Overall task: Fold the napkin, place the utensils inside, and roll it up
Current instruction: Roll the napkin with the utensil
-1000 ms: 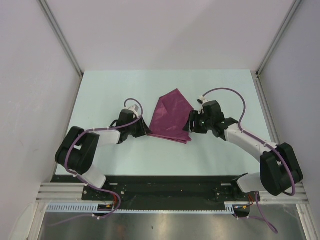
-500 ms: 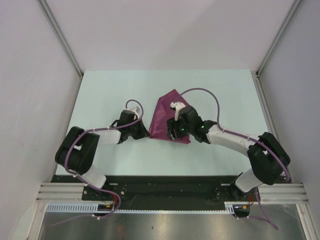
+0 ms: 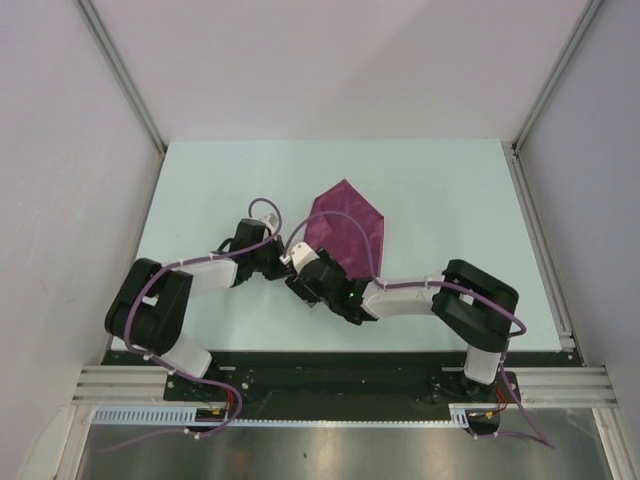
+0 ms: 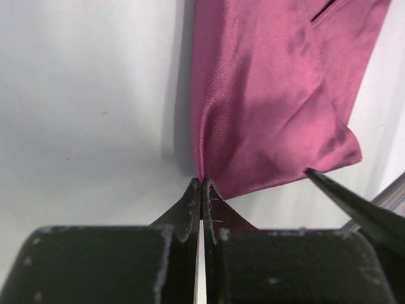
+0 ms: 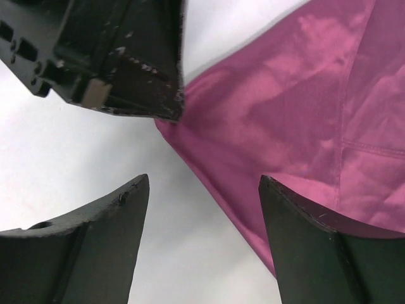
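Observation:
The plum napkin (image 3: 348, 222) lies partly folded on the pale table, its near-left corner drawn toward the arms. My left gripper (image 3: 287, 260) is shut, and in the left wrist view its fingertips (image 4: 201, 183) pinch the corner of the napkin (image 4: 266, 95). My right gripper (image 3: 304, 274) has reached across to that same corner. It stands open (image 5: 204, 183) just above the table, one finger over the edge of the napkin (image 5: 285, 126), with nothing between its jaws. The left gripper's body (image 5: 120, 63) sits close in front of it. The utensils are out of view.
The pale green table (image 3: 200, 190) is walled by white panels at the left, right and back. The right arm's forearm (image 3: 400, 298) stretches low along the table's near edge. A black base rail (image 3: 330, 375) runs along the front.
My right arm swept left across the napkin to its near-left corner and opened wider. My left gripper closed on that corner. The napkin's near edge shifted.

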